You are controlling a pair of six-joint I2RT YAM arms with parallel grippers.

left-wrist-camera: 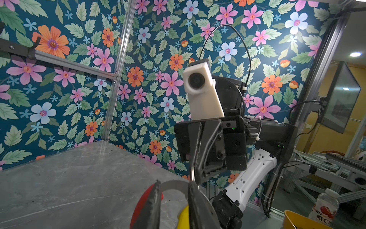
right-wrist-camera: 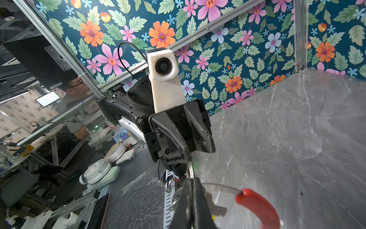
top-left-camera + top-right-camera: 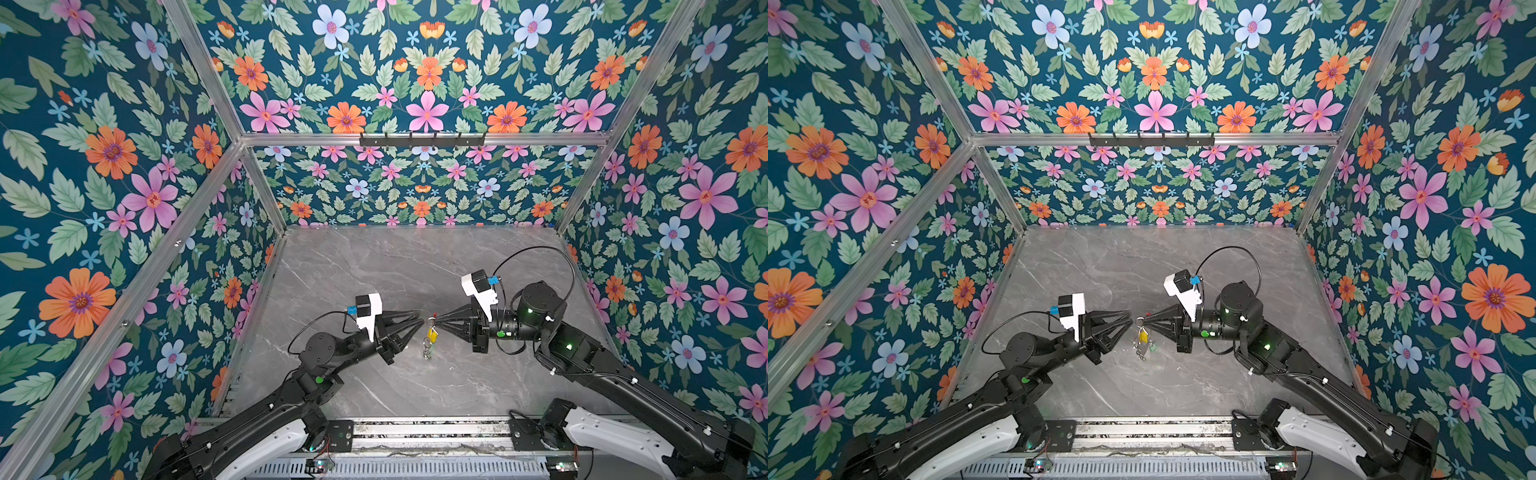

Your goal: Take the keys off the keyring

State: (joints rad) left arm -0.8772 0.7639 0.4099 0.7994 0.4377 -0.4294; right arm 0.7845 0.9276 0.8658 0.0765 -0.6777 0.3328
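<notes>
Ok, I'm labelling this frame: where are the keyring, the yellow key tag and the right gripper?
keyring [image 2: 257, 206], right wrist view, on its red sleeve.
yellow key tag [image 3: 432, 336], a top view, middle of its face.
right gripper [image 3: 437, 321], a top view, between its fingertips.

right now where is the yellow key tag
In both top views the yellow key tag is near the middle of the table, just nearside of the right pincer, which is shut on the keyring. The left pincer is close on its left.
</notes>
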